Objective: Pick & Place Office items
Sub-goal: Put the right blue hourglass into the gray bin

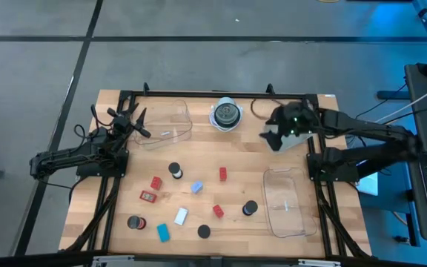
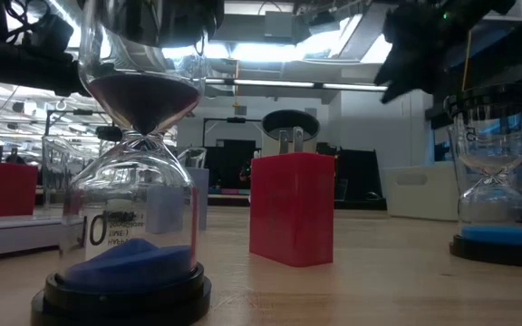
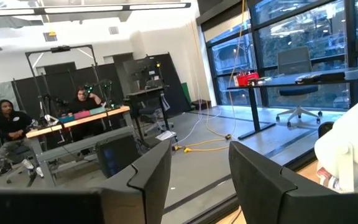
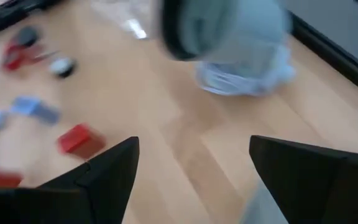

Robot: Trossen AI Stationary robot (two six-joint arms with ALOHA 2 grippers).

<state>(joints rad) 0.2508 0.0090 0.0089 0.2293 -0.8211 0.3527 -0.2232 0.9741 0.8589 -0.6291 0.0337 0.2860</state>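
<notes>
Several small office items lie across the middle and near part of the wooden table: red blocks (image 1: 222, 174) (image 1: 218, 211), a blue block (image 1: 163, 232), a white block (image 1: 181, 216), a red-framed tag (image 1: 148, 196) and black-capped hourglasses (image 1: 175, 170) (image 1: 250, 208). In the low view a red block (image 2: 291, 220) stands upright between two hourglasses (image 2: 134, 181) (image 2: 497, 190). My right gripper (image 1: 275, 137) (image 4: 194, 168) hangs open above the far right of the table, with nothing between its fingers. My left gripper (image 1: 128, 119) (image 3: 201, 180) waits open at the far left, pointing out into the room.
One clear plastic tray (image 1: 167, 122) lies at the far left and another (image 1: 284, 200) at the near right. A round white-rimmed dark object (image 1: 226, 115) (image 4: 229, 37) stands at the far middle, just ahead of my right gripper. People sit at a bench in the room beyond.
</notes>
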